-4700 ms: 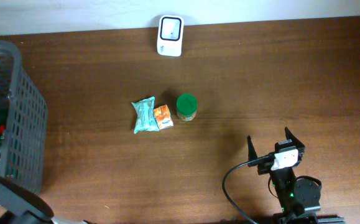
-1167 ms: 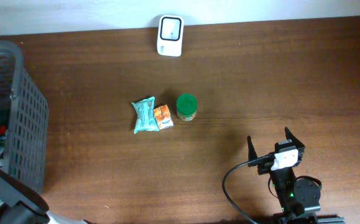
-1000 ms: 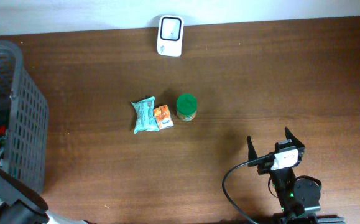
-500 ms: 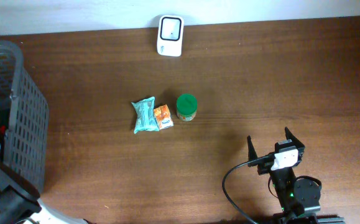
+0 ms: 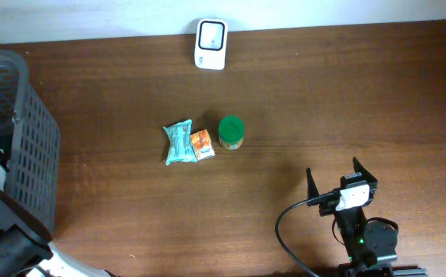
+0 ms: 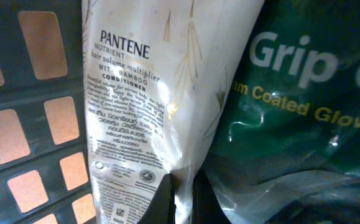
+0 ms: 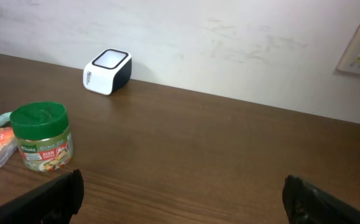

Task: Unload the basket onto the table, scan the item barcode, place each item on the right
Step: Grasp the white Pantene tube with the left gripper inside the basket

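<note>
**Pouch (image 6: 136,93) pinched inside basket (image 5: 30,131)**

Overhead: the basket stands at the left edge of the table (image 5: 323,92) and the scanner (image 5: 210,33) at its far edge. The right gripper (image 5: 333,171) has its jaws spread. Left wrist: the left gripper (image 6: 181,180) pinches the pouch's lower edge, beside a glove pack (image 6: 304,124). Right wrist: the jaws are wide apart.
</note>
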`<action>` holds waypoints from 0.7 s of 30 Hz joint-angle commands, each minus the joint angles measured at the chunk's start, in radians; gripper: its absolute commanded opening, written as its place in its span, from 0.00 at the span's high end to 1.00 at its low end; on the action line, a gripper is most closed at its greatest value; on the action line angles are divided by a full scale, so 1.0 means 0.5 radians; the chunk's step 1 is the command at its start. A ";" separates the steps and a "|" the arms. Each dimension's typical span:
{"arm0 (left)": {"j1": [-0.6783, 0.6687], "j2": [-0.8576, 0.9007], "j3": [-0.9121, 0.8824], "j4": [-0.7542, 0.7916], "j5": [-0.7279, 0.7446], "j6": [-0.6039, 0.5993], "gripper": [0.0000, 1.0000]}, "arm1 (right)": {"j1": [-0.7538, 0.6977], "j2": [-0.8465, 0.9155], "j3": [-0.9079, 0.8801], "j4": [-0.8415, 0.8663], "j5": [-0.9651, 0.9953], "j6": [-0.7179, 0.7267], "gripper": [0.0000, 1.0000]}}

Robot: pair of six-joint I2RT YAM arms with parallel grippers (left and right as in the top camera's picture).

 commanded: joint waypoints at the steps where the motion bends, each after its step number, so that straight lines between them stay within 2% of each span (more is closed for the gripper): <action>1: -0.007 -0.019 -0.043 0.018 0.049 -0.061 1.00 | -0.013 -0.017 -0.016 -0.001 -0.011 0.030 0.02; 3: -0.005 -0.054 -0.043 0.098 -0.121 -0.059 1.00 | -0.013 -0.017 -0.016 -0.002 -0.011 0.030 0.02; 5: -0.005 -0.029 -0.047 0.089 -0.108 -0.060 0.99 | -0.013 -0.017 -0.016 -0.001 -0.011 0.030 0.01; 6: -0.003 -0.008 -0.047 0.091 -0.109 -0.060 0.84 | -0.013 -0.017 -0.016 -0.001 -0.011 0.029 0.02; 10: -0.002 0.043 -0.047 0.180 -0.142 -0.060 0.70 | -0.013 -0.017 -0.016 -0.001 -0.011 0.029 0.02; 19: 0.003 0.042 -0.047 0.405 -0.394 0.085 0.50 | -0.013 -0.017 -0.016 -0.001 -0.011 0.030 0.02; 21: 0.024 0.052 -0.047 0.410 -0.349 0.085 0.50 | -0.013 -0.017 -0.016 -0.001 -0.011 0.030 0.02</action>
